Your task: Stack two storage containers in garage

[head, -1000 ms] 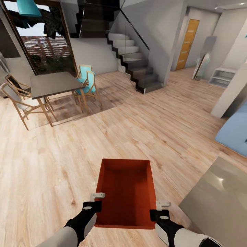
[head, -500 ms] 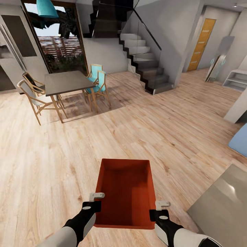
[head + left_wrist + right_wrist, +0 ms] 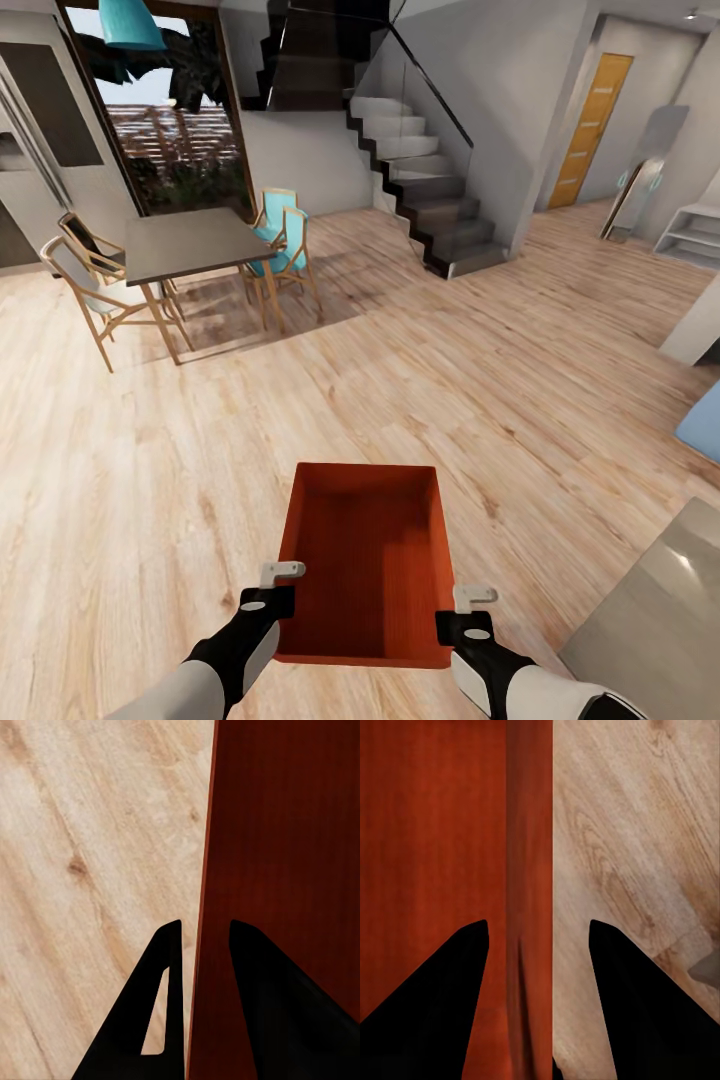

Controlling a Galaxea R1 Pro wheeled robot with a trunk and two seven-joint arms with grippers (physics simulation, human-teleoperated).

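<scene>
One orange-red storage container (image 3: 365, 560) hangs just in front of me above the light wood-plank floor (image 3: 470, 380) of the living room, open top up and empty. My left gripper (image 3: 272, 592) is shut on its left wall near the closest corner, and my right gripper (image 3: 466, 612) is shut on its right wall. In the left wrist view the black fingers (image 3: 171, 945) straddle the thin wall of the container (image 3: 285, 832). The right wrist view has the container's wall (image 3: 529, 832) running between the two fingers of the right gripper (image 3: 538, 924). The garage is out of view.
A dining table (image 3: 190, 240) with several chairs stands at the far left before a large window. Stairs (image 3: 430, 200) rise at the centre back. An orange door (image 3: 592, 130) lies far right down a passage. A grey glass table (image 3: 660, 620) and blue sofa edge (image 3: 705, 420) are on my right.
The whole picture has slid to the right, so the camera has turned left. The container stays in the same place between both grippers.
</scene>
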